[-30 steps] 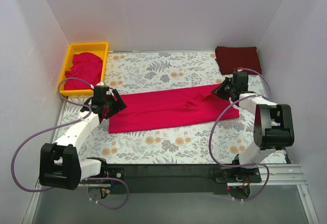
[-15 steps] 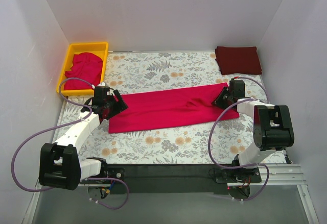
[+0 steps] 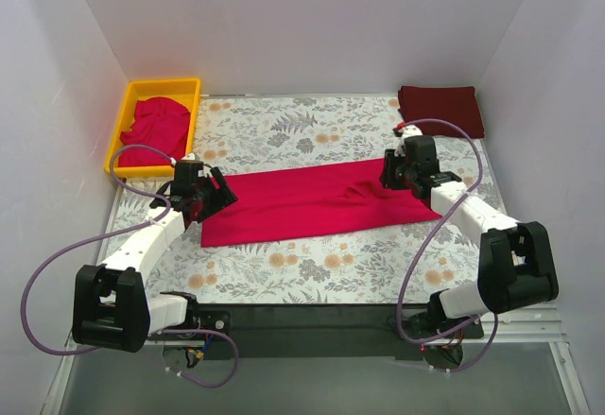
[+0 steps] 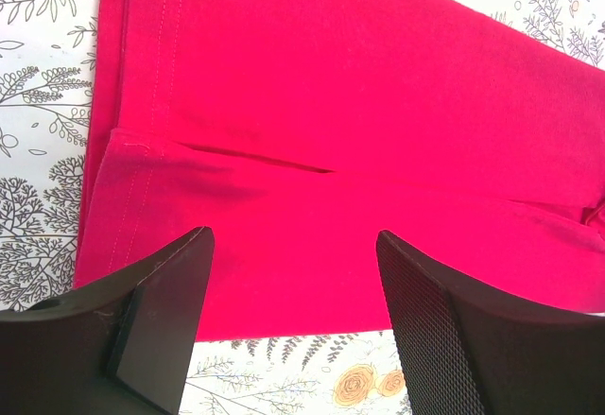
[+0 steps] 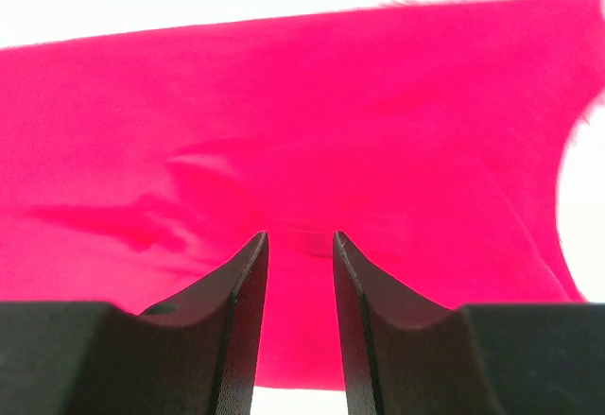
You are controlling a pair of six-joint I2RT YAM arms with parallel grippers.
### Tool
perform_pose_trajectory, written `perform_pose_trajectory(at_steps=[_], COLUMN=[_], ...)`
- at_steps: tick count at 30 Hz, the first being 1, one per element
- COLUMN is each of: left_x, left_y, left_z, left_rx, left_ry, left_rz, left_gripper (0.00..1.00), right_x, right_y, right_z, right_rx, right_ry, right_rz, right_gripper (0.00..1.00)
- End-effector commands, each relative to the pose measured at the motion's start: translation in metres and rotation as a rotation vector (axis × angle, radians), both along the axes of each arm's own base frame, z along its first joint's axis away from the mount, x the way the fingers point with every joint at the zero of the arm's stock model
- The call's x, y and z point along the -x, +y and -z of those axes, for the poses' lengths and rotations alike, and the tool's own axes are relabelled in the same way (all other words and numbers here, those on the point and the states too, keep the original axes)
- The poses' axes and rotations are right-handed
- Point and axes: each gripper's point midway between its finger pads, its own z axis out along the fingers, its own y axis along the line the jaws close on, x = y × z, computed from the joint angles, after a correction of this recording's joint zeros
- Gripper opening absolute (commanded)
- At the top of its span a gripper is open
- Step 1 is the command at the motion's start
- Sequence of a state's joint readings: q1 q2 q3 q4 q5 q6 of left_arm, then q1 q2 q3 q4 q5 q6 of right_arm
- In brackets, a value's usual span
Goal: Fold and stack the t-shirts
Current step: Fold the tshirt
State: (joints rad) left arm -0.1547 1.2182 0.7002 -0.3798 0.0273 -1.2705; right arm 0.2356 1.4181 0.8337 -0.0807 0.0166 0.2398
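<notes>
A crimson-pink t-shirt [image 3: 312,202] lies folded into a long band across the middle of the table. It fills the left wrist view [image 4: 331,103] and the right wrist view [image 5: 284,103]. My left gripper [image 3: 216,198] is at its left end, jaws wide open and empty above the near edge [image 4: 293,240]. My right gripper [image 3: 388,174] is over the shirt's right part. Its fingers stand a narrow gap apart with nothing between them [image 5: 300,237]. A dark maroon t-shirt [image 3: 440,110] lies folded at the back right. More crimson shirts [image 3: 156,124] lie in the yellow tray [image 3: 132,89].
The yellow tray stands at the back left corner. White walls close in the table on three sides. The flowered tablecloth [image 3: 284,131] shows behind and in front of the shirt. Purple cables loop beside both arms.
My right gripper has moved left from the shirt's right end to over the cloth. The end still lies flat. The left arm has not moved.
</notes>
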Motion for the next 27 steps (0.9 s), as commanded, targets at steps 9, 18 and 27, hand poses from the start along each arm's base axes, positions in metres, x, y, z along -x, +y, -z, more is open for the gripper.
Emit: perform_pose_trajectory(at_steps=[9,18,27], left_x=[-0.002,-0.002,-0.002], left_y=[-0.001,-0.001,-0.002], left_z=[-0.007,-0.006,-0.005], left_rx=[-0.009,-0.007,-0.005], left_ry=[-0.040,-0.035,-0.031], left_rz=[0.017,0.021,0.023], left_gripper=[0.69,0.69,0.69], right_x=[-0.001,-0.001,-0.009], right_y=[0.071,0.075,0.071], right_z=[0.009,0.034,0.042], right_rx=[0.261,0.305,0.345], right_ry=[-0.076,-0.025,-0.022], right_rz=[-0.453,-0.492,-0.473], right_gripper=[0.38,0.37,0.33])
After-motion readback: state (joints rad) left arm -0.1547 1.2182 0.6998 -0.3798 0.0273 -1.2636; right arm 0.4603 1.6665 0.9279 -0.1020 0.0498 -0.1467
